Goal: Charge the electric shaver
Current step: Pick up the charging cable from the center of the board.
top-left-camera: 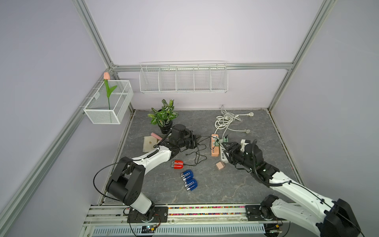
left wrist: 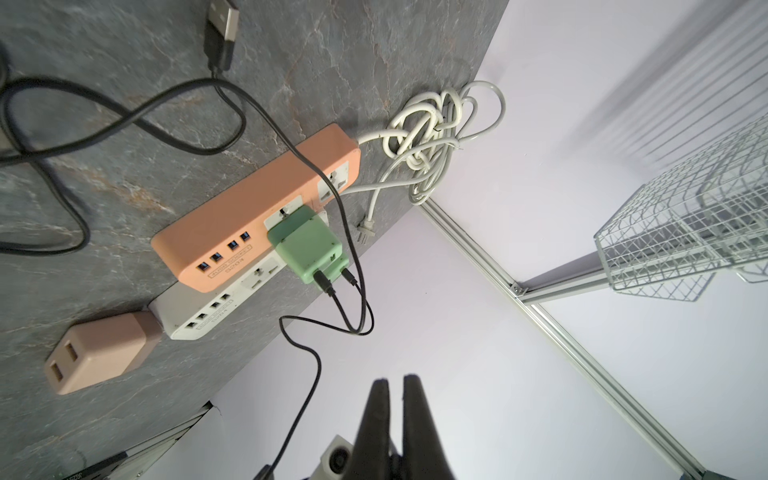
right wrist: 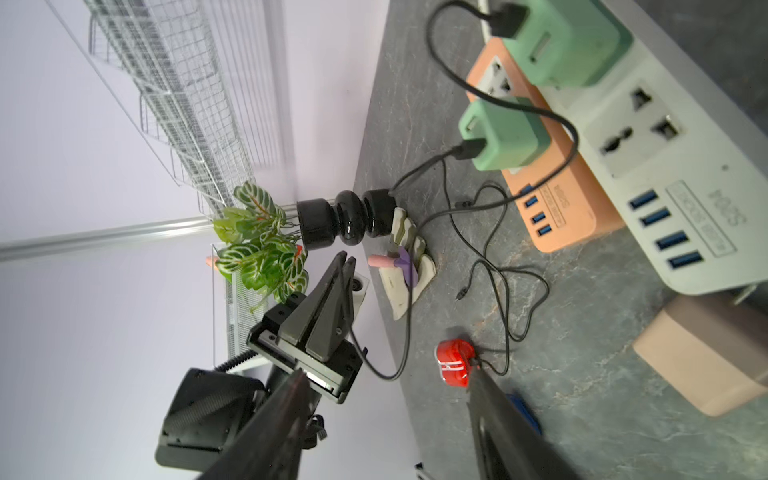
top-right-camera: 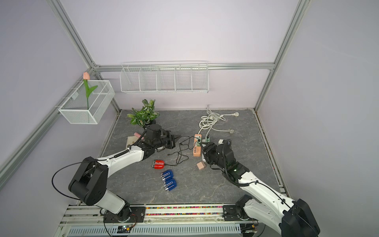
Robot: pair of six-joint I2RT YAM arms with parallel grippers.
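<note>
1. Nearest our base, on the grey stone-pattern table (top-left-camera: 235, 184), two blue electric shavers (top-left-camera: 187, 174) lie side by side. Just beyond them is the red plastic electric shaver (top-left-camera: 177, 164). We take it to be the task's, since a thin black cable (top-left-camera: 189, 164) is plugged into its right end. Its long axis runs across the table, silver heads to our left.
2. That shaver sits just beside the left forearm (top-left-camera: 158, 158), nearer the base than the left gripper (top-left-camera: 197, 140) or the right gripper (top-left-camera: 225, 150). We judge that any reach for it means drawing back.
3. The left gripper is the nearer one, but it points away from the shaver. Its jaws are pressed together, and we see a thin black cable between them.
4. The right gripper is well apart to the shaver's right, jaws spread and empty. In the right wrist view the shaver shows framed between them, so it faces that way.
5. Farther on, the orange power strip (top-left-camera: 214, 148) and the white power strip (right wrist: 665, 166) lie touching, each with a mint-green adapter (right wrist: 503, 137) carrying a black plug. We cannot trace the shaver's cable through the tangle to either.
</note>
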